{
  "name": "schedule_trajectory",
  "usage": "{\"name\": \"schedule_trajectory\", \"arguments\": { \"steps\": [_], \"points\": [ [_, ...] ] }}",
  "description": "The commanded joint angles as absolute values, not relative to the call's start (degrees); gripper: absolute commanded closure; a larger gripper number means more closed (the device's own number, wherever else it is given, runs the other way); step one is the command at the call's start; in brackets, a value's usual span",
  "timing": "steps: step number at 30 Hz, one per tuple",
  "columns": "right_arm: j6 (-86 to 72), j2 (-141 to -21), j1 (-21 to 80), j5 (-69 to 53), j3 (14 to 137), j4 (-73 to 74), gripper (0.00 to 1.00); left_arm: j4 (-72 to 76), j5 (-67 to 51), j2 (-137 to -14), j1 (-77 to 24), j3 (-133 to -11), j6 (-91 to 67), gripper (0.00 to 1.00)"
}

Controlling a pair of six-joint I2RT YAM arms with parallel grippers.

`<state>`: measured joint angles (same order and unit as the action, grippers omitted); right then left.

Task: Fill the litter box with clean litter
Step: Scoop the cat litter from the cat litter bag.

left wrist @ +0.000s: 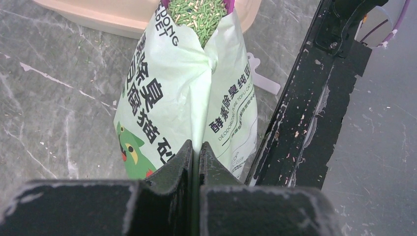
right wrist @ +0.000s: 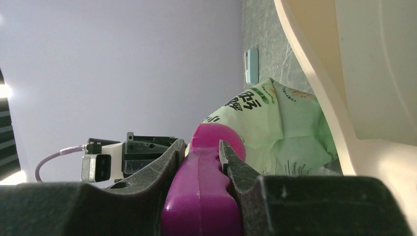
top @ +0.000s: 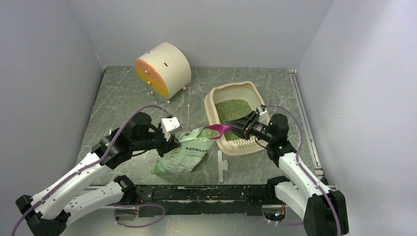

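The beige litter box stands right of centre with a bed of green clean litter in it. A light-green printed bag lies to its left, mouth toward the box. My left gripper is shut on a fold of the bag, with the fingertips pinching the plastic. My right gripper is shut on the handle of a magenta scoop. The scoop bowl sits at the bag's mouth and is heaped with green granules.
A cream half-cylinder cabinet with an orange face stands at the back left. A white plastic strip lies on the marble top just before the black front rail. Grey walls close in on three sides.
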<state>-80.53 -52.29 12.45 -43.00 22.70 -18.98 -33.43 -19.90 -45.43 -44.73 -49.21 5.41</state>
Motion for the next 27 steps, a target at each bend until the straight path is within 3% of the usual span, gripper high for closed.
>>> {"name": "schedule_trajectory", "arguments": {
  "steps": [1, 8, 12, 17, 27],
  "points": [
    [-79.93, -52.18, 12.43, -45.98, 22.66, -19.23, 1.00, -24.37, -22.94, -44.91, -44.90, -52.58, 5.72, 0.95],
    [-80.31, -56.33, 18.66, -44.85, 23.73, -23.05, 1.00, -23.27, -23.11, -44.81, -44.89, -52.11, 5.15, 0.95],
    [-80.66, -54.49, 15.32, -45.46, 22.12, -22.45, 1.00, -24.12, -22.75, -45.11, -44.89, -52.78, 5.25, 0.95],
    [-85.60, -57.21, 18.75, -45.95, 21.26, -31.29, 1.00, -23.84, -22.39, -44.49, -44.90, -52.09, 5.60, 0.95],
    [-81.48, -54.56, 14.30, -48.77, 22.00, -24.31, 1.00, -23.91, -22.34, -44.97, -44.85, -52.64, 5.66, 0.95]
  ]
}}
